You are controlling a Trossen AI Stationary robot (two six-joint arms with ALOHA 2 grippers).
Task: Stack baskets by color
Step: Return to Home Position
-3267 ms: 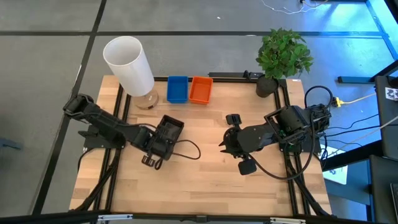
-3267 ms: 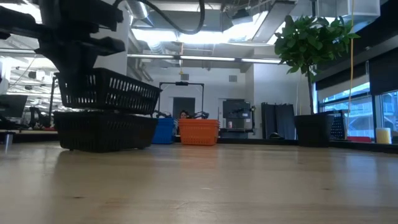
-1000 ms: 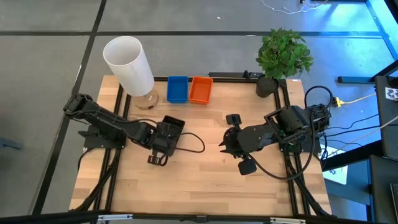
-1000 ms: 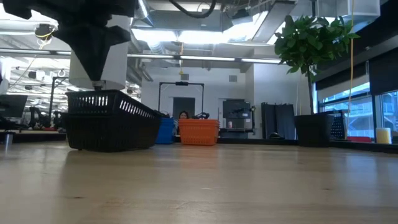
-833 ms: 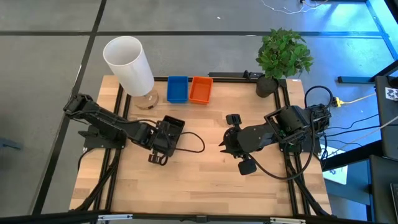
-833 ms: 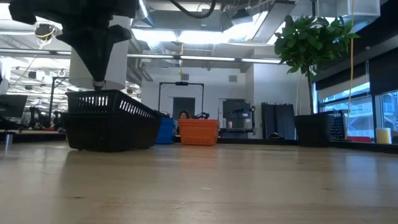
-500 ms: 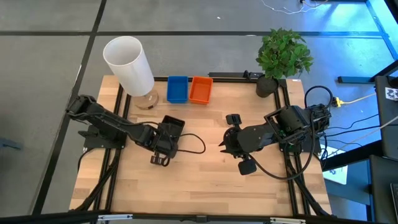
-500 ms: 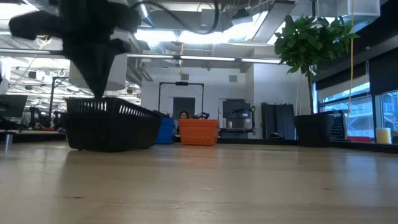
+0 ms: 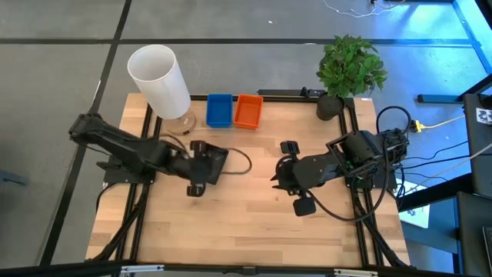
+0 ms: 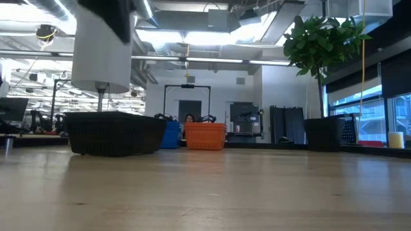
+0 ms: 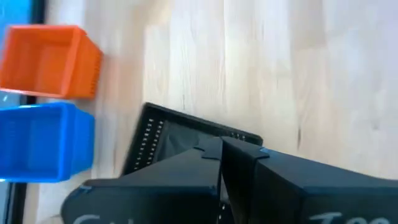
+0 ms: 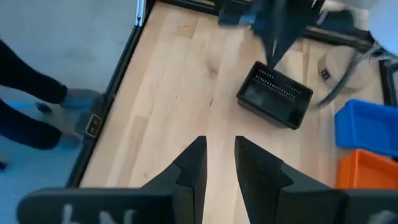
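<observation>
A shallow black mesh basket (image 10: 112, 133) is seen on the worktop (image 9: 254, 215) near a blue basket (image 9: 219, 110) and an orange basket (image 9: 247, 111). The left hand (image 11: 221, 149) is held closed, the right hand (image 12: 219, 142) open

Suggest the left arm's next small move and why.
Probably retract the left gripper toward its base: it hangs shut, empty, above the black plastic mesh basket, flat on the wooden table. A blue plastic basket and an orange plastic basket stand at the rear; the right gripper waits open.
</observation>
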